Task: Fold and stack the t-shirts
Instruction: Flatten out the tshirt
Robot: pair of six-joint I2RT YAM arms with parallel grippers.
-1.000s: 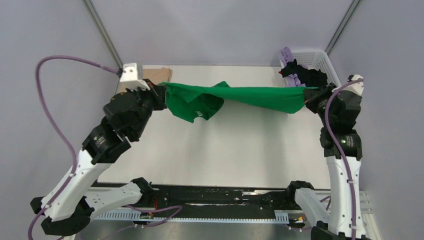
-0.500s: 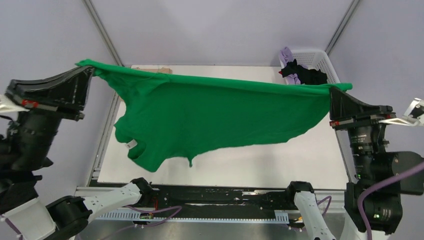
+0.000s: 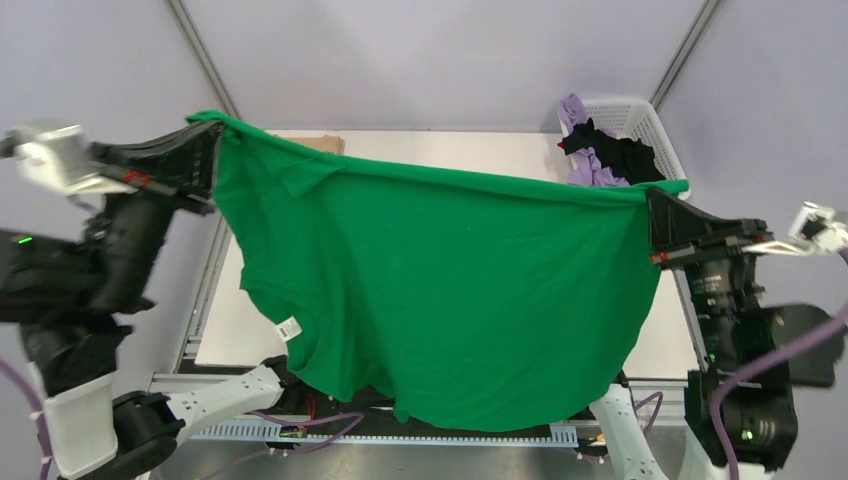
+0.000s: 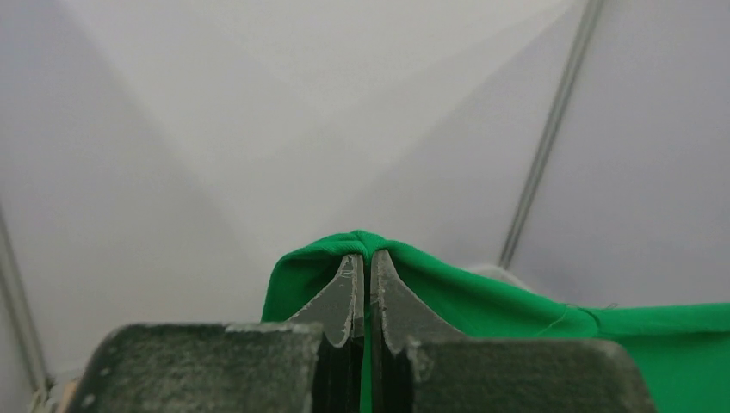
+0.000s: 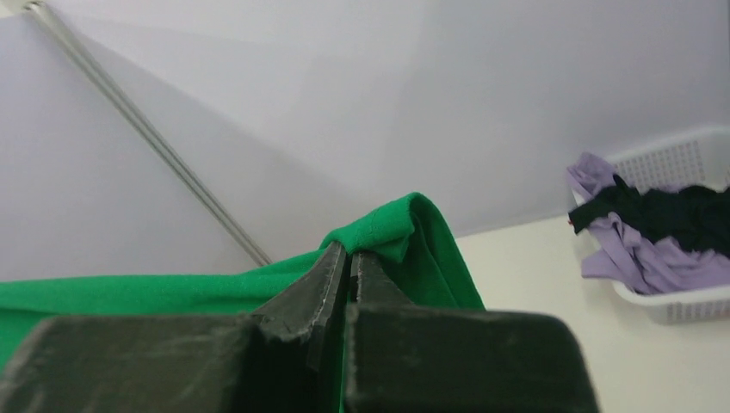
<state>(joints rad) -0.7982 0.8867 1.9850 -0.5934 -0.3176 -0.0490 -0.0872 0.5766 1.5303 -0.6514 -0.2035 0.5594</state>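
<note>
The bright green t-shirt [image 3: 440, 290] hangs spread wide in the air above the table, its small white label [image 3: 288, 327] low on the left. My left gripper [image 3: 212, 132] is shut on its upper left corner [image 4: 361, 245], and my right gripper [image 3: 655, 195] is shut on its upper right corner [image 5: 392, 228]. Cloth bunches over both pairs of fingertips. A tan piece of cardboard [image 3: 318, 144] peeks out at the table's far left edge. Lilac [image 3: 592, 165] and black t-shirts [image 3: 625, 152] lie heaped in the basket.
The white lattice basket [image 3: 640, 112] stands at the back right corner, also seen in the right wrist view [image 5: 680, 301]. The white table [image 3: 470, 148] shows beyond the shirt's top edge. Metal frame poles [image 3: 205, 65] rise at both back corners.
Both arms have lifted the green shirt off the table and pulled it out wide. It has since dropped open further, and its lower hem now hangs down past the table's near edge.
</note>
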